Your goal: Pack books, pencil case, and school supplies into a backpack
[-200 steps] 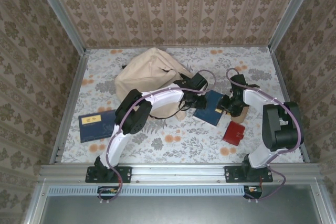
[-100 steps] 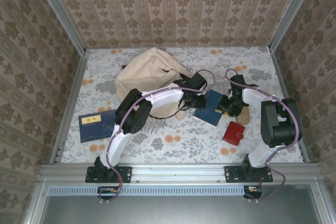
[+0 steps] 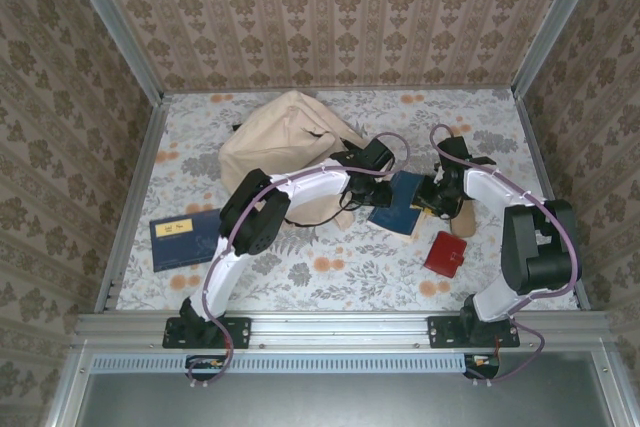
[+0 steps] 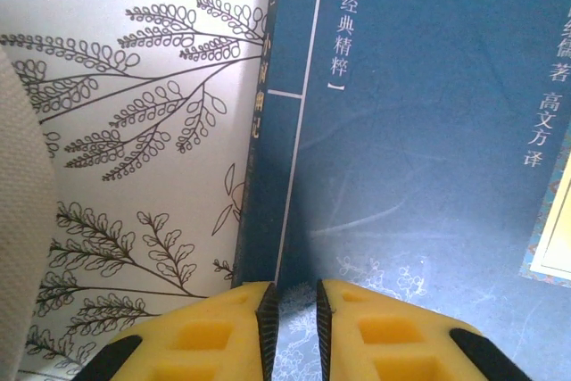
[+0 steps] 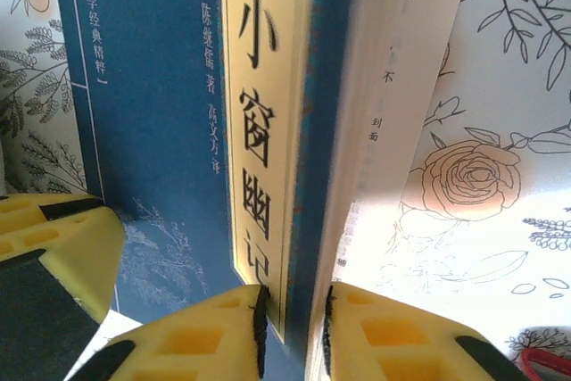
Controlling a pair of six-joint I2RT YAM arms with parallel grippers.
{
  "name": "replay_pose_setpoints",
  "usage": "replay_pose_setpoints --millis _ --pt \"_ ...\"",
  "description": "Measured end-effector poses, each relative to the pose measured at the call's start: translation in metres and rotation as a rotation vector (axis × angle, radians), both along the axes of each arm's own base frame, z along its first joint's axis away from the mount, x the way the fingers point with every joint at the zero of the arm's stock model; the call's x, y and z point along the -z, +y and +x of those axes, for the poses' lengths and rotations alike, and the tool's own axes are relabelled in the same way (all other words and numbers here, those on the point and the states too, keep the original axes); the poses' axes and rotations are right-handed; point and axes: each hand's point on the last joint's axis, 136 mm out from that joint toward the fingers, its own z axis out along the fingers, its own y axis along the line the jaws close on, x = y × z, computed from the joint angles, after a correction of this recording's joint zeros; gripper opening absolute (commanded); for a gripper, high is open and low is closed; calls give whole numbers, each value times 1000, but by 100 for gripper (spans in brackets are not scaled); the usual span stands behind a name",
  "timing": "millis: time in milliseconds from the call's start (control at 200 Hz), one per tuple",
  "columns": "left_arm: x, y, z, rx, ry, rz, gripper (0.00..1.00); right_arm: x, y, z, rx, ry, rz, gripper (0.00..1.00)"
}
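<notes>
right gripper (image 5: 293,310) is clamped on the long open edge of the dark blue book (image 5: 161,86). its 2 yellow fingers stand close together, with the cover and its yellowish title strip between them. the pale page block shows just to the right. left gripper (image 4: 294,310) is over the opposite side of the same book, near the spine, with only a thin gap between its 2 fingers. from above, the book lies between the 2 grippers, near the middle of the table (image 3: 330,267). the backpack (image 3: 285,137) lies behind and to the left of the book, near the left gripper. a second blue book (image 3: 185,237) lies flat, well apart at the left. a red pouch (image 3: 445,253) lies near the right arm.
</notes>
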Motion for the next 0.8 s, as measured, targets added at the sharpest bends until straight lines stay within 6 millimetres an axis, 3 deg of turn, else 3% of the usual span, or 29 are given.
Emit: replay_pose_setpoints --millis 160,380,510,610,695,800 --pt "0 0 0 0 0 0 23 0 1 0 -2 -2 5 11" --pt "-10 -6 -5 54 13 -40 44 -12 -1 1 -22 -44 -16 3" --pt "-40 0 -5 75 14 -95 60 -41 1 6 -59 -137 -12 2" --pt "-86 27 13 26 -31 -155 68 -72 8 9 -97 -234 30 2" --pt "-131 66 37 -55 -98 -213 75 -101 19 9 -141 -322 92 2" --pt "-167 114 56 -151 -159 -271 85 -128 37 6 -196 -406 198 1"
